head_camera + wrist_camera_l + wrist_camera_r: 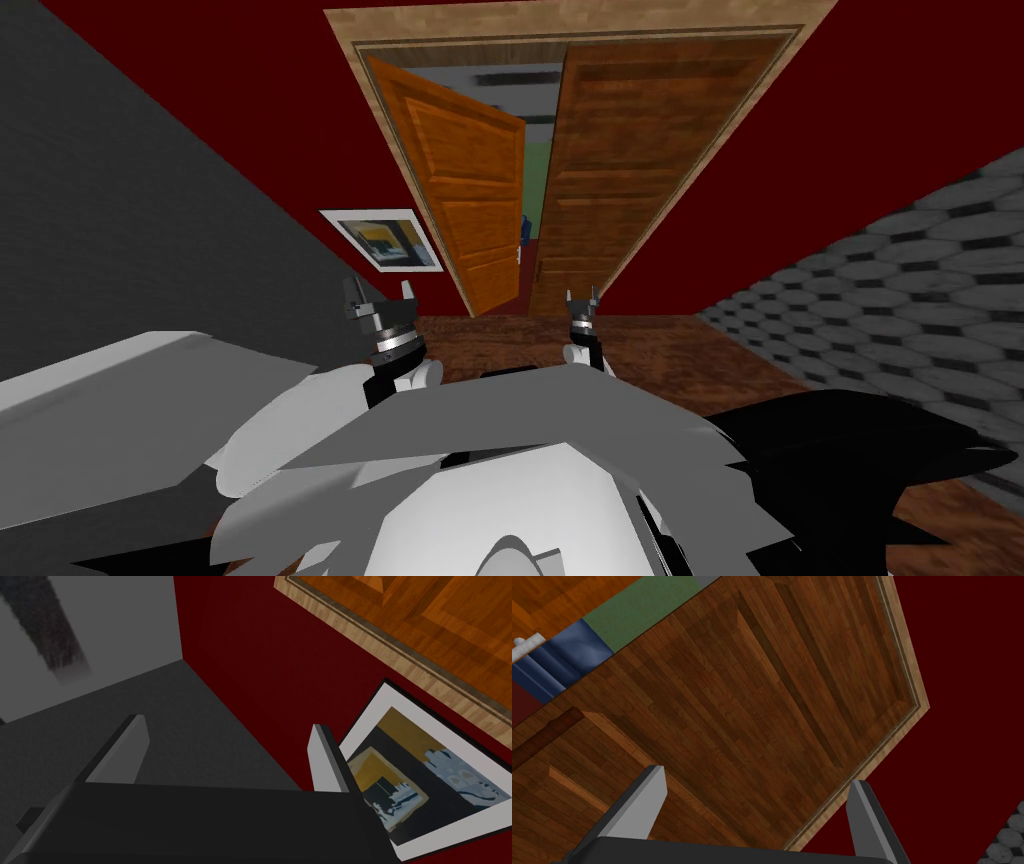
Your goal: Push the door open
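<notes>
The right hand [582, 300] [757, 801] is held with its two fingers [647, 796] set apart and nothing between them. It is pointed at the dark brown door leaf [640, 160] [752, 691], from which it is kept apart, with no contact made. The left hand [380, 300] [227, 751] is raised at about the same height, and its fingers [322, 756] are likewise spread around nothing. It is aimed at the corner where the grey wall [120, 180] [190, 741] is met by the red wall [250, 90] [260, 651].

A framed picture [382, 240] [415, 776] is hung on the red wall just beside the light wooden door frame [345, 25] [350, 631].

Within that frame, the dark brown door leaf is seen on the right, lying level with the frame. The orange door leaf [465, 190] [440, 616] on the left is swung away from the robot. Through the gap between the two leaves, green [637, 606] and blue [567, 656] surfaces are shown. A wooden floor [690, 360] is laid between the hands and the doorway.
</notes>
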`<state>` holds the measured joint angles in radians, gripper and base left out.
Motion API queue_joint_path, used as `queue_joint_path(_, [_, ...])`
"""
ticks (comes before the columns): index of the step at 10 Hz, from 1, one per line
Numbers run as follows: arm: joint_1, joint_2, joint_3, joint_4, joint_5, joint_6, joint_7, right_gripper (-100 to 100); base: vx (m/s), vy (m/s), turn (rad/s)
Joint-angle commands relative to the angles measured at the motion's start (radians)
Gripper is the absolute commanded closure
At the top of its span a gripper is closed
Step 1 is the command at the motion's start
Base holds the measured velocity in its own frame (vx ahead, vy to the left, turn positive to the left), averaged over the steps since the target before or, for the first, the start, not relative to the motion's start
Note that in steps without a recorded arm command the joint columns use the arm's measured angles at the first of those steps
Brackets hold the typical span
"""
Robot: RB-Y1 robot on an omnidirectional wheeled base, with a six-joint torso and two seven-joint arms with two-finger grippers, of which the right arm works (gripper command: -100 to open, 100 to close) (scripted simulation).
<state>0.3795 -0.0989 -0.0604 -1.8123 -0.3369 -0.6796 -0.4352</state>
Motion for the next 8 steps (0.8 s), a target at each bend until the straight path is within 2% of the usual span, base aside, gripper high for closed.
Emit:
queue_joint_path(1, [-0.003, 0.001, -0.003, 0.029, -0.024, -0.014, -0.022, -100, 0.071, -0.086, 0.238])
queue_joint_path(4, [-0.015, 0.000, -0.010, 0.087, -0.068, -0.037, -0.060, -100, 0.076, -0.074, 0.177])
queue_joint_path(8, [-0.032, 0.003, -0.020, 0.166, -0.127, -0.068, -0.111, -100, 0.063, -0.073, 0.220])
